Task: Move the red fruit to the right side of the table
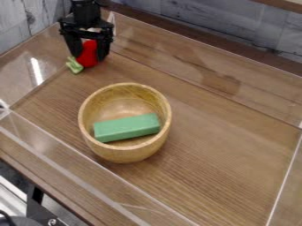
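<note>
The red fruit point(84, 56) lies on the brown wood-grain table point(224, 150) at the far left, its green leafy end point(73, 66) pointing toward the front left. My black gripper point(86, 48) hangs straight down over it, open, with one finger on each side of the fruit. The fingers hide part of the fruit, and whether they touch it I cannot tell.
A round light wooden bowl point(124, 141) stands in the middle of the table with a green rectangular block point(126, 128) lying inside. Low clear plastic walls point(283, 190) border the tabletop. Bare wood stretches to the right of the bowl.
</note>
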